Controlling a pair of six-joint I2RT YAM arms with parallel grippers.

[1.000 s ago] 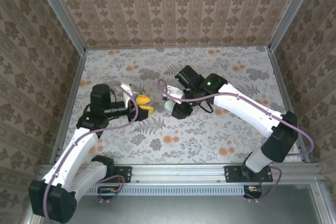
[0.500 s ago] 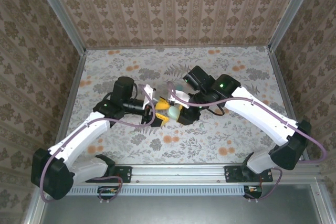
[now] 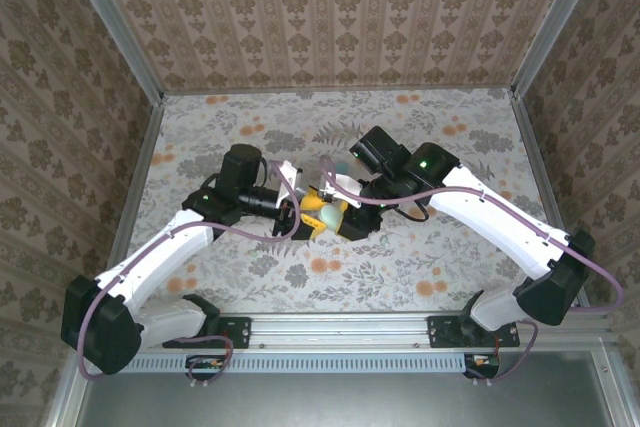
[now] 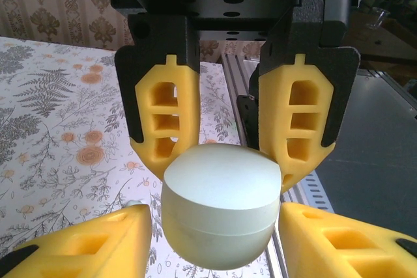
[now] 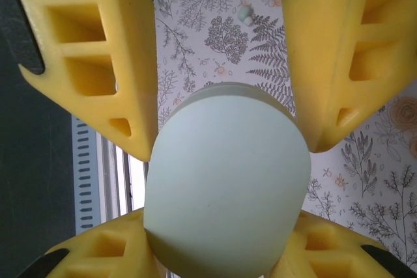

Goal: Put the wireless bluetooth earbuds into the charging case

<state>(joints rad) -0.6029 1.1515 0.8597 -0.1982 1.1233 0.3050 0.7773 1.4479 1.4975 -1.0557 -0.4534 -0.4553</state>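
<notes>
charging case (image 3: 328, 213): in the top view, visible as a pale green rounded shape between the yellow fingers of both grippers; its outline is readable.
case interior: hidden behind the outer shell in both wrist views.
case lower edge: cut off by the bottom edge of the right wrist view.
left gripper (image 4: 215, 209): own fingers cut off by the bottom edge of the left wrist view; whether the pads press the case or stand just beside it cannot be told.
right gripper (image 5: 220, 219): own fingers cut off at the bottom corners of the right wrist view; pad faces hidden behind the case.
teal speck (image 5: 245, 13): on the table (image 5: 215, 43) beyond the case; too small to identify.
</notes>
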